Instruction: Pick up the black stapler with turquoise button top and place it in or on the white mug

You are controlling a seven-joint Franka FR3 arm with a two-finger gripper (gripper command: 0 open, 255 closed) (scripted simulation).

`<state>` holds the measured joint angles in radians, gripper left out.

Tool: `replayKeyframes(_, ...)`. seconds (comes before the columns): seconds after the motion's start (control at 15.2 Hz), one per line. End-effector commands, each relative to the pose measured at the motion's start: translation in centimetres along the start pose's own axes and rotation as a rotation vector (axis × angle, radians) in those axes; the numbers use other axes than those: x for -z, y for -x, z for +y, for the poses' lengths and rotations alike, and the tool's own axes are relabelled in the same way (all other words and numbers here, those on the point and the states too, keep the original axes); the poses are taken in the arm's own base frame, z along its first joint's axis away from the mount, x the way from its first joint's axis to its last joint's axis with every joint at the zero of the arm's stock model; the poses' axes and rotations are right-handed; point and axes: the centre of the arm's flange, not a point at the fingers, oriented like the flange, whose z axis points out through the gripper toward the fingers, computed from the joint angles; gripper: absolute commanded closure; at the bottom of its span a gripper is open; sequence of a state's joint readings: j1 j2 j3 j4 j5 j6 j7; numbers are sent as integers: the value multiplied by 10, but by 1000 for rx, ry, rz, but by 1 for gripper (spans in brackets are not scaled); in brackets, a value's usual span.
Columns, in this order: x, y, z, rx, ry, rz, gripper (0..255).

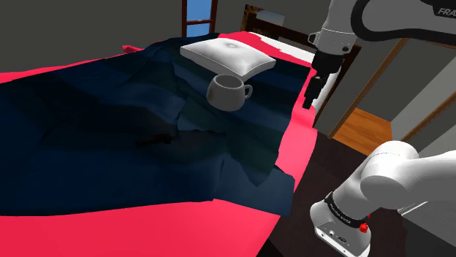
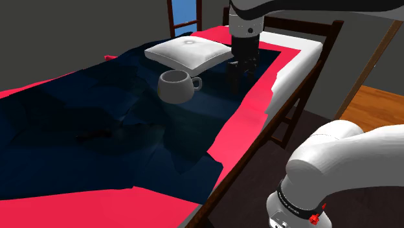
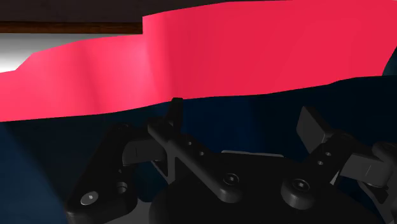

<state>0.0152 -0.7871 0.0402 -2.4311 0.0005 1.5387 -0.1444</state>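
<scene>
STATE | all-black two-finger gripper (image 1: 308, 102): fingers spread wide, empty, ready for grasping, above the bed's red edge (image 1: 296, 139) | black stapler (image 1: 157, 139): seemingly the faint dark shape on the rumpled navy blanket (image 1: 88, 117), well apart | pale rounded mug (image 1: 229, 91): upright near white pillow (image 1: 226, 55), mouth free to receive

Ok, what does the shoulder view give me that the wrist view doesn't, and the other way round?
Shoulder view: the mug sitting on the dark blue blanket, its handle toward that view's right, the pillow beyond it, and a window at the back.
Wrist view: the pincer from close up, its fingers standing apart with nothing between them.
Both: the pincer, the blanket, and the red sheet along the blanket's edge.
</scene>
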Motion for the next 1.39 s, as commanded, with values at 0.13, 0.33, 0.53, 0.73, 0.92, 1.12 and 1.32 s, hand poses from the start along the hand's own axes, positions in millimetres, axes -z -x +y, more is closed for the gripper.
replayKeyframes(0.13,-2,-24,-11,59,5,4,0)
replayKeyframes(0.33,-6,-58,-30,147,12,9,0)
replayKeyframes(0.53,-9,-90,-52,236,19,15,0)
replayKeyframes(0.73,-13,-120,-77,324,26,20,0)
replayKeyframes(0.92,-16,-148,-104,412,33,26,0)
replayKeyframes(1.12,-19,-174,-134,501,40,31,0)
replayKeyframes(1.32,-23,-196,-165,589,47,37,0)
